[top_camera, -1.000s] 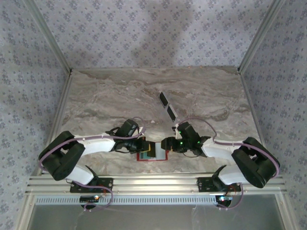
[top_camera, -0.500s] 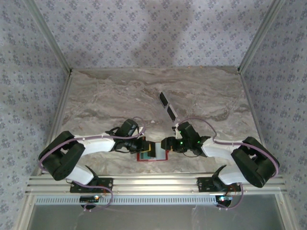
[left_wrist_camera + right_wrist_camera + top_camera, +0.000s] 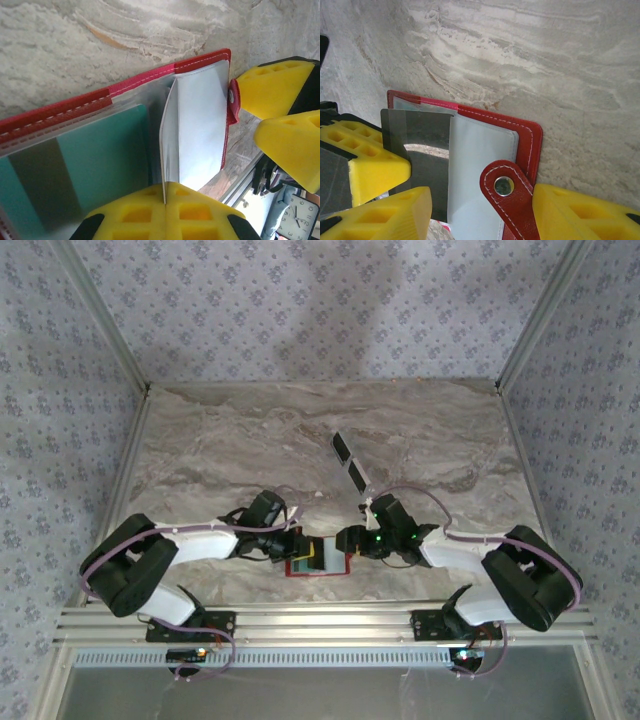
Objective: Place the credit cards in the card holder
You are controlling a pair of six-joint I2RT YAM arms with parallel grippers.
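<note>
**Grey-veined marble table** [image 3: 220, 440]: there is open room beyond both sets of fingers, while the near edge runs close behind them.

**Flat square red card holder** [image 3: 338, 566]: it lies spread open between the 2 grippers. It is probably light and floppy, and apt to slide unless pinned.

**2 dark rectangular cards** [image 3: 342, 447], [image 3: 355, 477]: these lie flat, well beyond the right fingers. They are likely thin, stiff and slick, so best taken by a short edge.

**Teal card** [image 3: 100, 165]: it sits in a clear sleeve just beside the left fingers.

**Pale plastic pocket leaf** [image 3: 200, 130]: it stands raised. The left gripper [image 3: 165, 192] is closed and pinches its free edge. The film looks delicate, so hold it lightly.

**Red snap tab** [image 3: 233, 100]: it lies between the spread fingers of the right gripper [image 3: 482, 192], touching 1 of them and unclamped.
</note>
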